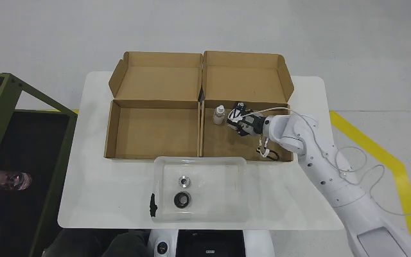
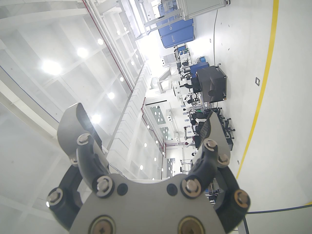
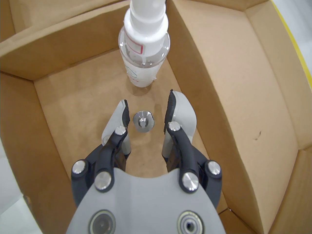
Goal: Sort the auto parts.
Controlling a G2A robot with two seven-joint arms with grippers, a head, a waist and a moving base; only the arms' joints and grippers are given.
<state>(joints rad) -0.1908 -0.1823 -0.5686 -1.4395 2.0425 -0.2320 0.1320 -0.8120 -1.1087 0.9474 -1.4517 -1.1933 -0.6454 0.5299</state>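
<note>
Left gripper (image 2: 145, 118) is tipped up toward the hall ceiling, fingers spread wide, nothing in them. It plays no part in this step.

Left box (image 1: 110, 128): bare cardboard floor, lid flap folded back.

Clear tray (image 1: 200, 159) sits in front of both boxes, at the near table edge. A small silver part (image 1: 184, 181) and a black ring (image 1: 183, 200) lie in it, near each other but apart. Both are unsorted.

Right box (image 1: 221, 142): a spray bottle (image 3: 143, 42) stands upright in the corner by the wall shared with the left box. Just beside it the right gripper (image 3: 148, 101) is above the box with its fingers apart, gripping nothing. A round metal part (image 3: 143, 121) lies flat on the box floor, seen between the two pads, and looks clear of both.

Step, my read: one metal part is at the right box. With the fingers parted and the part lying free, this is either a drop-off or the moment ahead of a grab; I can't tell which.

Next move, if it is a drop-off: lift straight up, then swing over to the tray for the silver part or the ring.

In the way: the bottle is right ahead of the fingertips, so any forward drift could tip it. The box wall and raised flap are near the arm (image 1: 302, 138), so it needs height before it swings.
</note>
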